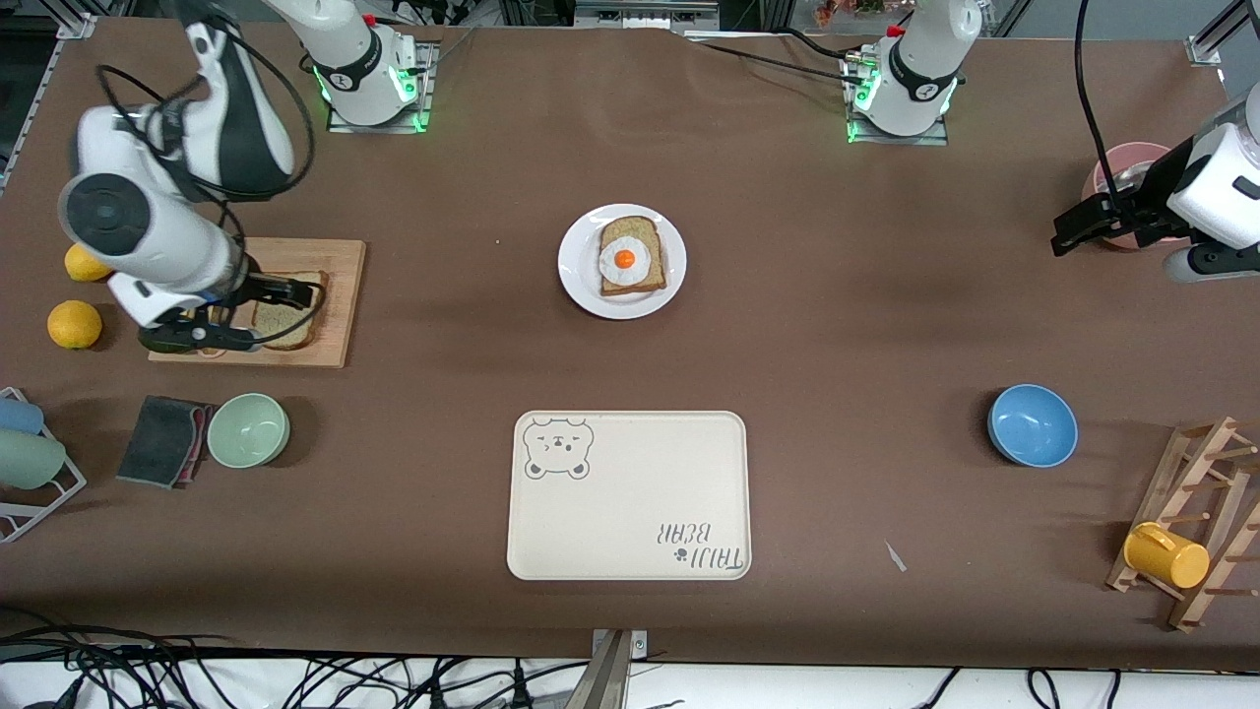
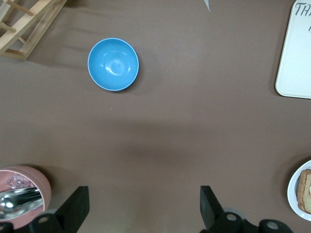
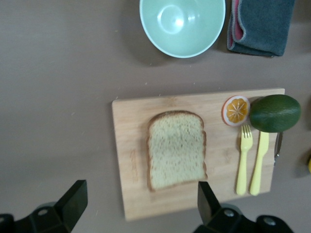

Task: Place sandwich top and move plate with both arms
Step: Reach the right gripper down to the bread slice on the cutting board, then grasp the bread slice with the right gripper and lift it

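R gripper (image 1: pixel 295 292): black fingers (image 3: pixel 73 199) spread wide, nothing between them, hovering over the pale tan speckled bread slice w/ thin brown crust, the sandwich top (image 3: pixel 176 149). Slice lies flat on a rectangular light-wood cutting board (image 3: pixel 131 170) at the right arm's end of the table, not touching the fingers. Same board also carries an orange citrus slice (image 3: pixel 236 110), a dark green avocado (image 3: pixel 274 113) & a yellow plastic fork (image 3: pixel 243 160) beside a yellow knife (image 3: pixel 259 162), all grouped at one end of the board, apart from the bread.

L gripper (image 1: pixel 1073 228): fingers (image 2: pixel 77 206) also spread, empty, hanging over bare brown tabletop at the left arm's end, just beside a pink cup (image 2: pixel 24 187) w/ a metal spoon in it. L arm waits.

Round plain white plate (image 1: pixel 576 286) sits mid-table, well apart from both grippers; on it a darker-crusted bread slice topped w/ a white-and-orange fried egg (image 1: pixel 626 259). Cream rectangular tray w/ bear drawing (image 1: pixel 630 492) lies nearer the front camera than the plate.

Others: pale green bowl (image 1: pixel 248 430) & folded grey cloth (image 1: pixel 162 440) nearer the camera than the board; two yellow lemons (image 1: pixel 75 324) near the board; blue bowl (image 1: pixel 1033 424) toward the left arm's end; wooden rack (image 1: pixel 1206 512) holding a yellow mug (image 1: pixel 1166 555).
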You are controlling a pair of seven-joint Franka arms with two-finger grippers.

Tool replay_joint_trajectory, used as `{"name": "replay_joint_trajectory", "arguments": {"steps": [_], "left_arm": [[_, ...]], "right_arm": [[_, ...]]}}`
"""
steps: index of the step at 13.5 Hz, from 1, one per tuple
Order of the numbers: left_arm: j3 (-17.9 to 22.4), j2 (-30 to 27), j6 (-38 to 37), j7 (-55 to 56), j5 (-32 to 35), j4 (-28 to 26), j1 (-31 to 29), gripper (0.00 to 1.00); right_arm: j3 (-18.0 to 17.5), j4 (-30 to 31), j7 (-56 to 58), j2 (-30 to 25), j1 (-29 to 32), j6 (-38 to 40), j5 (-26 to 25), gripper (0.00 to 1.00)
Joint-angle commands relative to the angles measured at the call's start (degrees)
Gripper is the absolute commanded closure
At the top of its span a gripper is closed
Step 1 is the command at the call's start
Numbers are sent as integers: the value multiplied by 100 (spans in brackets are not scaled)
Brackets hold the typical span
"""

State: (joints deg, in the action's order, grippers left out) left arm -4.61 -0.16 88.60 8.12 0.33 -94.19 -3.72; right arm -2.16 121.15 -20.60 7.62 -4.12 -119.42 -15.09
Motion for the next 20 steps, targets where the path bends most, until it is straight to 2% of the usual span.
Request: {"name": "replay_joint_trajectory", "arguments": {"steps": [1, 5, 7, 11, 14, 16, 18, 20], "left_arm": [[4, -19, -71, 49, -120, 6, 38, 0], [-49, -28, -88, 303, -121, 32, 117, 0], [-119, -28, -97, 339, -121, 41, 83, 0], [-119, -28, -88, 295, -121, 24, 38, 0], [-119, -28, -88, 296, -121, 24, 38, 0], [-119, -28, -88, 295, -121, 24, 30, 0], [-119, -28, -88, 304, -121, 24, 38, 0], [-119, -19, -88, 304, -121, 15, 38, 0]], "right_arm": [[-39, 523, -890, 141, -10, -651, -755, 0], [-30, 506, -1893, 906, -19, -1371, -1530, 5], [-4, 523, -2219, 1118, -1, -1505, -1917, 5], [40, 515, -2229, 1364, 33, -1592, -1989, 16], [120, 515, -2229, 1461, 34, -1645, -2015, 32], [207, 515, -2220, 1557, 42, -1750, -2024, 38], [225, 515, -2220, 1584, 34, -1786, -2024, 66], [225, 506, -2229, 1558, 34, -1769, -2032, 87]]}}
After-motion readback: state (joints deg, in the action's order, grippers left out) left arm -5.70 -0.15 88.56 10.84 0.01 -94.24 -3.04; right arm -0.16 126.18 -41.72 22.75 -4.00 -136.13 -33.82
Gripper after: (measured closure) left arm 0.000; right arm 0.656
